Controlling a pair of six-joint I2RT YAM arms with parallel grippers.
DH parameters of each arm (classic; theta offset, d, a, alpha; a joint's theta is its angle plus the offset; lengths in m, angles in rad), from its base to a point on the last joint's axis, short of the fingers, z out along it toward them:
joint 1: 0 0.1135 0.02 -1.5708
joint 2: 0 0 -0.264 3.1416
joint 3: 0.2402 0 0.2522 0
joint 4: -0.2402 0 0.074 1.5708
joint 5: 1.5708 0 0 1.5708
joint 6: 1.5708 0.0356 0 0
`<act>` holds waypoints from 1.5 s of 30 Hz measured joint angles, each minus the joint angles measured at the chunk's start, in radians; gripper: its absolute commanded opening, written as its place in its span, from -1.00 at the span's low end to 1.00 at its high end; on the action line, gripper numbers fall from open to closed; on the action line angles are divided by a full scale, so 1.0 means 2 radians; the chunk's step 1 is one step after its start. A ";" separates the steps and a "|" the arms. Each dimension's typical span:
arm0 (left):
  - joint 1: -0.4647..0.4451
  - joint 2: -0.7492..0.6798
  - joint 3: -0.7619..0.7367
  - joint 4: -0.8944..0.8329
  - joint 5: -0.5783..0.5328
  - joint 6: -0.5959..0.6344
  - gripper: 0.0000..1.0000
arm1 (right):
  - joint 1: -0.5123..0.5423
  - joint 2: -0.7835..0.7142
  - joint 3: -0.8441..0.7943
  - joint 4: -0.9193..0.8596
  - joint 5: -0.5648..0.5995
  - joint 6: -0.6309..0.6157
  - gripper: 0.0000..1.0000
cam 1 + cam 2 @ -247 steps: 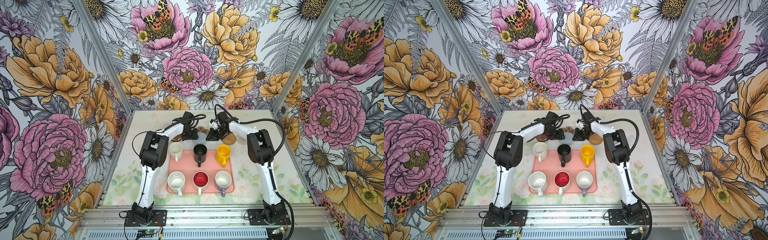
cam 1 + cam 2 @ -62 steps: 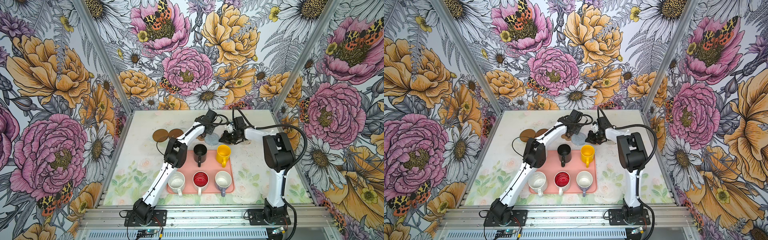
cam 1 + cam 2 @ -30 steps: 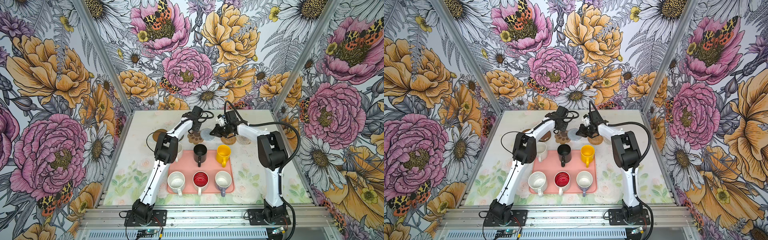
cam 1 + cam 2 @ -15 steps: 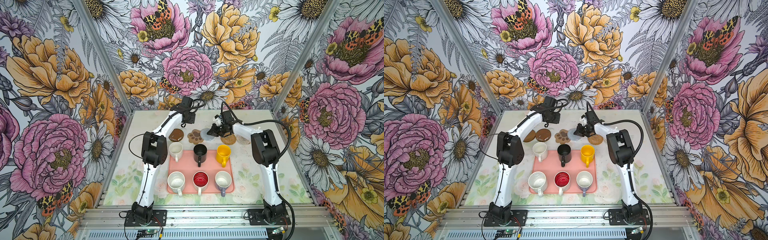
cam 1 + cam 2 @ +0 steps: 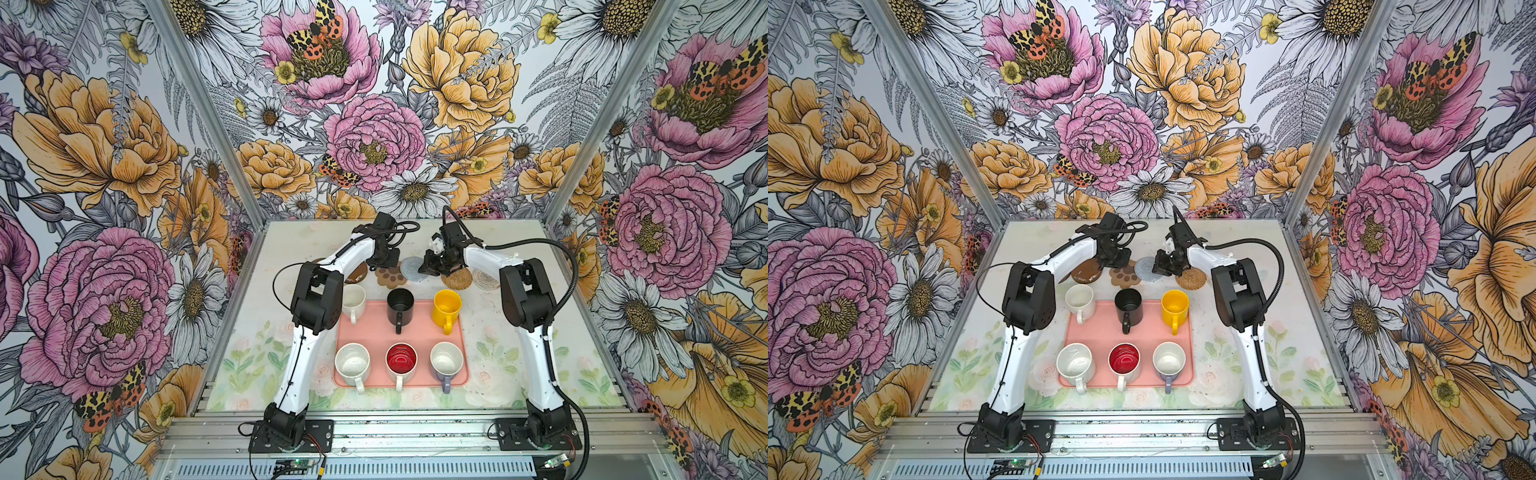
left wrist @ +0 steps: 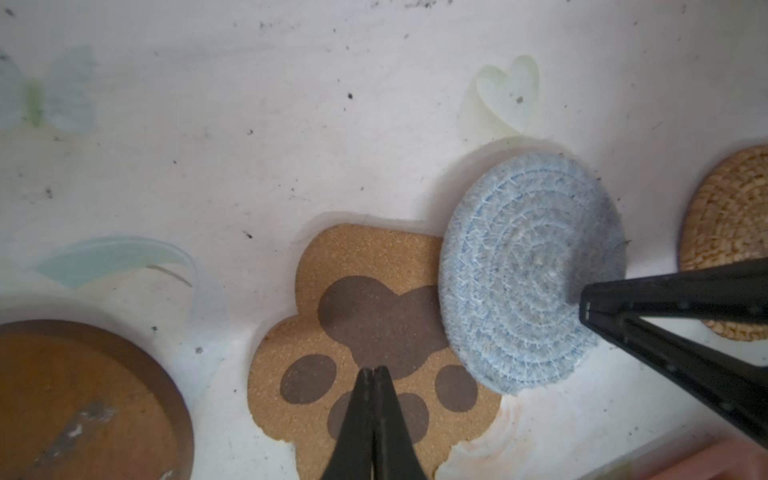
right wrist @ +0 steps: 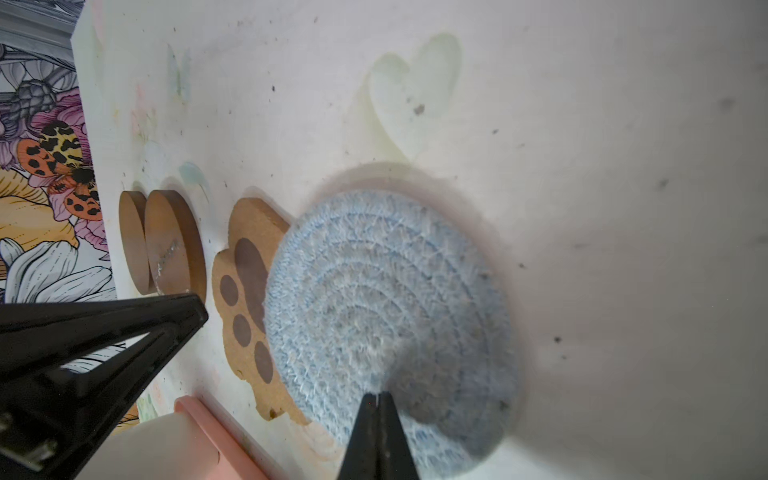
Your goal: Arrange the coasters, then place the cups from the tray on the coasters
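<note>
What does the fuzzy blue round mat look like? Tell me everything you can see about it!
The round pale-blue woven rope coaster is coiled in spiral rings and looks soft and fuzzy. It lies on the speckled white table. One edge overlaps the tan cork paw-print coaster, and there is a gap between it and the tan rattan round coaster. The right gripper is shut, with its black tips over the coaster near its rim. Whether they press on it cannot be told.

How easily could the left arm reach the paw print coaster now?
Probably yes: the shut left gripper sits right over the paw print coaster; only the blue woven coaster overlaps one edge.
</note>
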State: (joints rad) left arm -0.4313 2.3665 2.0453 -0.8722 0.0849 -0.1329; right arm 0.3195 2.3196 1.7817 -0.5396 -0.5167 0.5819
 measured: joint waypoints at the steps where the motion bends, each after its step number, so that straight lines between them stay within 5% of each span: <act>1: -0.001 0.001 -0.003 0.000 0.001 0.000 -0.97 | 0.000 0.000 0.000 -0.005 0.004 -0.002 -1.00; 45: 0.033 0.007 -0.031 0.029 -0.008 -0.013 -1.00 | -0.010 -0.023 -0.005 -0.072 0.060 -0.038 -1.00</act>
State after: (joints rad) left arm -0.3653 2.3798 1.9835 -0.8135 0.0696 -0.1596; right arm 0.2993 2.2742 1.7721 -0.6827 -0.3965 0.5064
